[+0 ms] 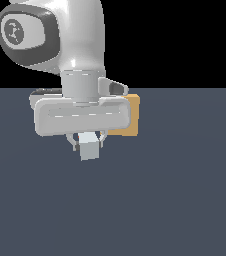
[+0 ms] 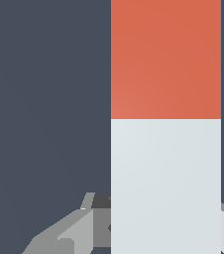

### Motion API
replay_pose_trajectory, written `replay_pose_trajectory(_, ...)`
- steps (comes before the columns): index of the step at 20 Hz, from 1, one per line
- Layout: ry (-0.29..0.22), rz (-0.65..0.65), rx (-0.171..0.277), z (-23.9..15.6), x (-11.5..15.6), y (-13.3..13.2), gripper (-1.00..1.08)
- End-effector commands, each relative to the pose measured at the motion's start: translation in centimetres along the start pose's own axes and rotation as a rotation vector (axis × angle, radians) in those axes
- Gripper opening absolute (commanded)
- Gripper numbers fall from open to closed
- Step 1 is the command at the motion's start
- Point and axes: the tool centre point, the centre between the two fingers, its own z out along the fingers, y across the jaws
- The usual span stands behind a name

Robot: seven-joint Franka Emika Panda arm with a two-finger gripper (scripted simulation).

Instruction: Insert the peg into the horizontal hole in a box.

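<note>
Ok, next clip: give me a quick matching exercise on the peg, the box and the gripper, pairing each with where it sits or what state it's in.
Things:
1. peg
2. box
3. gripper
4. floor

Descriptions:
A. tan, partly hidden behind the robot hand in the exterior view
B. plain dark grey-blue
C. part red-orange, part white, held off the floor
D. jaws closed on a white block end

Pairs: 1-C, 2-A, 3-D, 4-B
</note>
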Motion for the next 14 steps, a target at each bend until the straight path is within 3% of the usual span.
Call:
replay_pose_trajectory(1, -0.001, 0.048, -0.002, -0.5, 1.1, 0.7, -1.00)
replay_pose_trajectory(14, -0.001, 0.279, -0.002, -2.4, 5.7, 4.6, -1.00)
